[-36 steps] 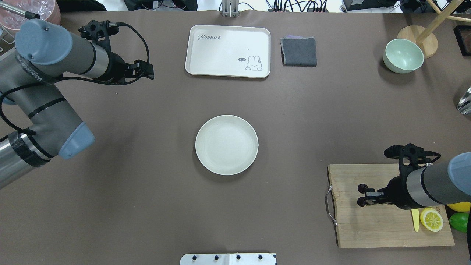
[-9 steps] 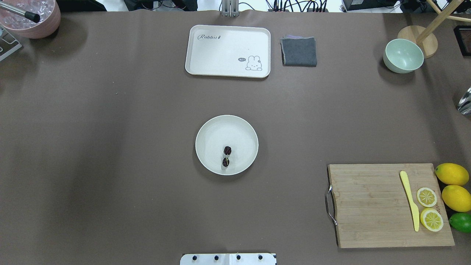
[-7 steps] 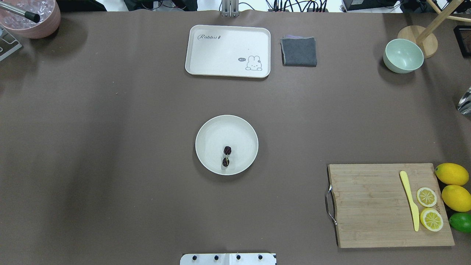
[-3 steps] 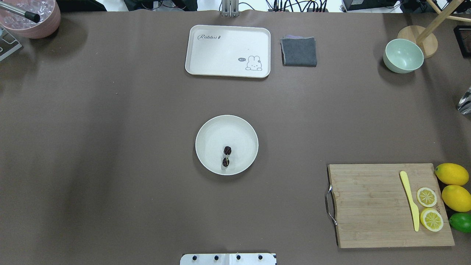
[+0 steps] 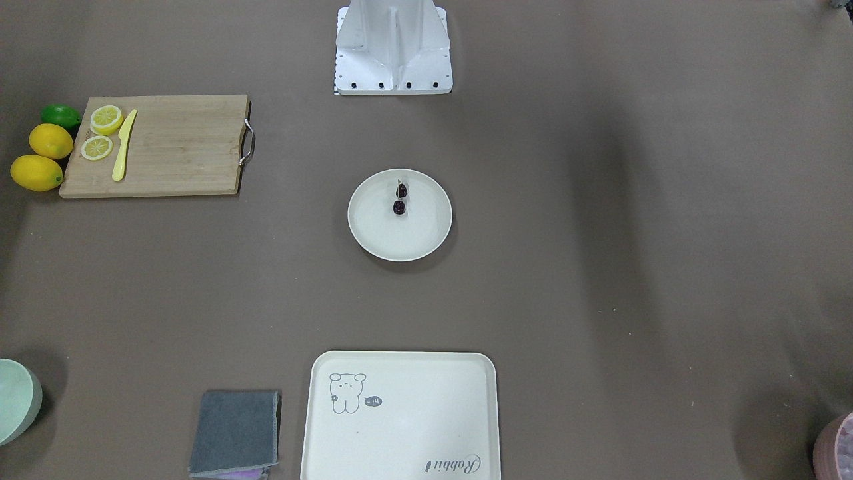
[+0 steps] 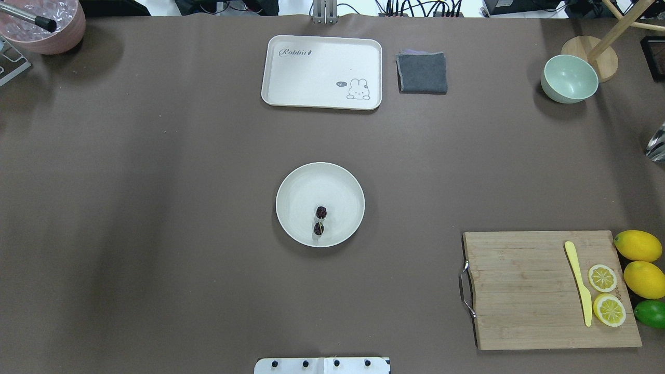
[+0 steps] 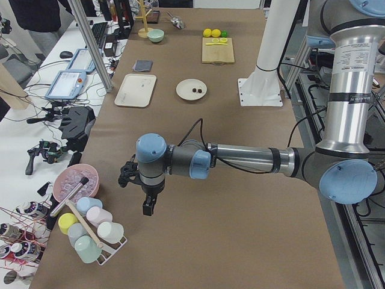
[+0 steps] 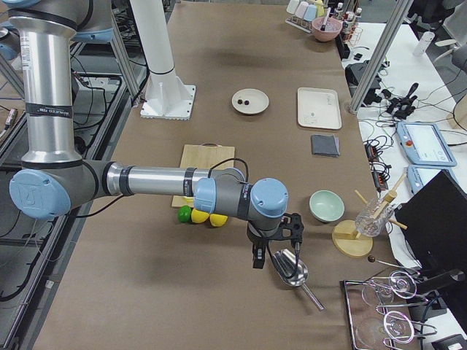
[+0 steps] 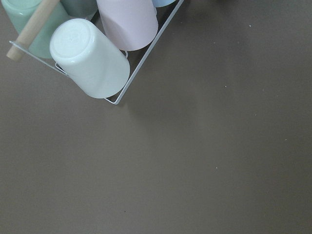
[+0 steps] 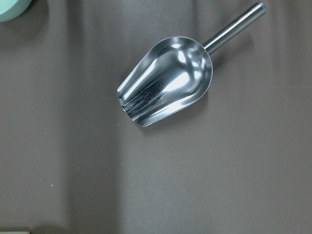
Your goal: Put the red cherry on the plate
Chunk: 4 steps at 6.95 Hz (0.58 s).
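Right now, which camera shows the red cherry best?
The overhead exterior view: the red cherry lies unobstructed on the plate, both fruits distinct. The front-facing view is nearly as clear; both side views show tiny dark specks; wrist cameras miss it.

The red cherry (image 6: pixel 320 220) lies inside the plate (image 6: pixel 297 185) at mid-counter (image 6: pixel 156 208), with a rabbit-printed tray (image 6: pixel 321 71), grey cloth (image 6: pixel 422 72) and green bowl (image 6: pixel 569 79) along the far side, and a cutting board (image 6: pixel 524 291) bearing a yellow knife (image 6: pixel 579 282) and lemon slices (image 6: pixel 606 294).
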{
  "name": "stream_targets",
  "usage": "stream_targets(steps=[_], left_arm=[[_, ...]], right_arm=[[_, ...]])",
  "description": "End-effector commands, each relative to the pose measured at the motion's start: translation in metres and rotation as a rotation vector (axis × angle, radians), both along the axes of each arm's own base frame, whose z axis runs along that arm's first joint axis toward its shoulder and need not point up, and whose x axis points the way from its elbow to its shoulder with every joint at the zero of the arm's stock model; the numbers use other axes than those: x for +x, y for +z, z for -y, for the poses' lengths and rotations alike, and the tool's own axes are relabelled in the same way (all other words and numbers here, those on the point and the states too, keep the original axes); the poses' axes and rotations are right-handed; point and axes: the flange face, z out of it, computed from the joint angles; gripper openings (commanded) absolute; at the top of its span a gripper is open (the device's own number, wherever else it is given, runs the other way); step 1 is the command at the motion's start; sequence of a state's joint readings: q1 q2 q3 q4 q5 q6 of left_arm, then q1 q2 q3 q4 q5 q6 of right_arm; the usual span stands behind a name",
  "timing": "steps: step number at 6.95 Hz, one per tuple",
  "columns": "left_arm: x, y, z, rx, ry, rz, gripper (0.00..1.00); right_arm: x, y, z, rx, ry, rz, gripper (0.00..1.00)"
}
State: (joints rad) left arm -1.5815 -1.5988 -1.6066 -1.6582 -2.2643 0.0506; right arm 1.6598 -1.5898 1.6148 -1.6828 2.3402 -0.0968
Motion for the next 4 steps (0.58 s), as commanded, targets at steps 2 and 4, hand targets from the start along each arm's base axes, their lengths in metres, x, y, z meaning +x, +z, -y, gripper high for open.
stream_targets(steps=[2,4], left_arm=[[-0.0001,0.0020,-0.0003,-0.004,0.000,0.002,0.98],[-0.0001,0.0034,-0.0009,-0.005,0.000,0.002,0.98]], right_arm=[[-0.0004,0.0006,-0.0030,0.004,-0.004,0.002,1.00],[-0.0003,-0.0009,-0.0021,0.009,-0.006,0.002,1.00]])
